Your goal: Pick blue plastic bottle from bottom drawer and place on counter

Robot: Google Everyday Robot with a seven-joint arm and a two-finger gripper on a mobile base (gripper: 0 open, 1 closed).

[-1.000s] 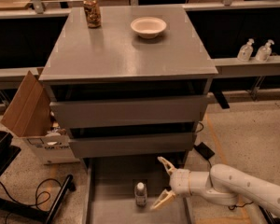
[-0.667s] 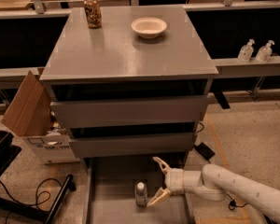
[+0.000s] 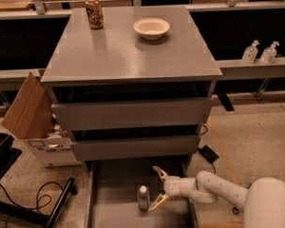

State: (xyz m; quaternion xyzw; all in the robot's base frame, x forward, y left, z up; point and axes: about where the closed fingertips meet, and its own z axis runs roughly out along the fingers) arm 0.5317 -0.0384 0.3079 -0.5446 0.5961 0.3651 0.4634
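The blue plastic bottle (image 3: pixel 143 196) stands upright on the floor of the open bottom drawer (image 3: pixel 109 194), its white cap on top. My gripper (image 3: pixel 156 189) is low inside the drawer, just right of the bottle, with its two tan fingers spread wide apart and holding nothing. The lower fingertip is close to the bottle's right side; I cannot tell whether it touches. The white arm reaches in from the lower right. The counter (image 3: pixel 123 51) is the wide grey slab on top of the cabinet.
A brown drink can (image 3: pixel 94 13) and a white bowl (image 3: pixel 151 28) stand at the back of the counter. Two closed drawers (image 3: pixel 133 113) sit above the open one. A cardboard box (image 3: pixel 35 120) is left of the cabinet. Two pump bottles (image 3: pixel 260 52) stand on the right ledge.
My gripper has moved left along the drawer toward the bottle, fingers still spread. The bottle has not moved.
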